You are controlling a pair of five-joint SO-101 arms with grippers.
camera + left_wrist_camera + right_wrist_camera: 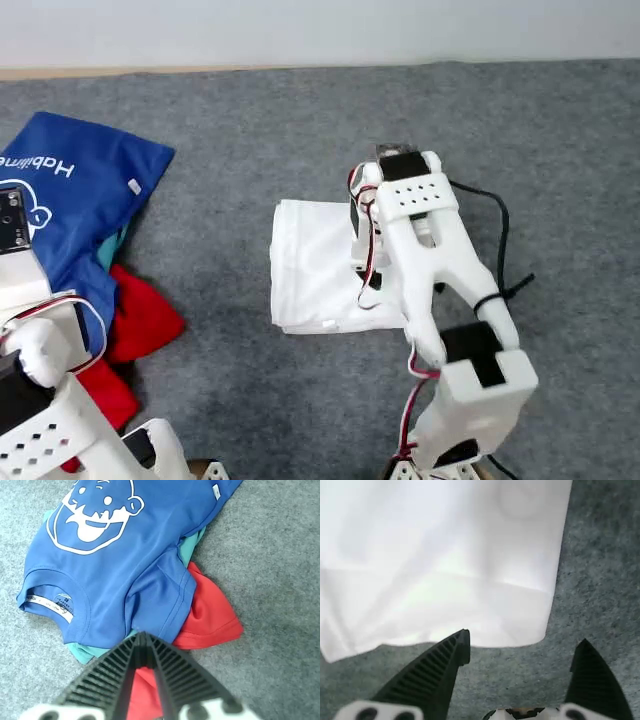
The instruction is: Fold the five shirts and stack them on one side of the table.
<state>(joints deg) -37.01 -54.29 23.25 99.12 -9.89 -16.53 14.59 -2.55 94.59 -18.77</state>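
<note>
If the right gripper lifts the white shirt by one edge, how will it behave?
Probably floppy: the white shirt lies in soft folded layers, so it would likely drape and unfold. Pushed, it may bunch on the fuzzy grey table rather than slide.

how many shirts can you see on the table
4: a white shirt folded mid-table; in the left pile, a blue shirt on top, a teal shirt under it, a red shirt lowest. Another may be hidden.

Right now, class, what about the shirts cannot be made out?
High view: how many shirts are piled; the blue shirt covers the teal shirt and red shirt.
High view: one side of the white shirt, under the right arm.
Right wrist view: white shirt cut off by edges.
</note>
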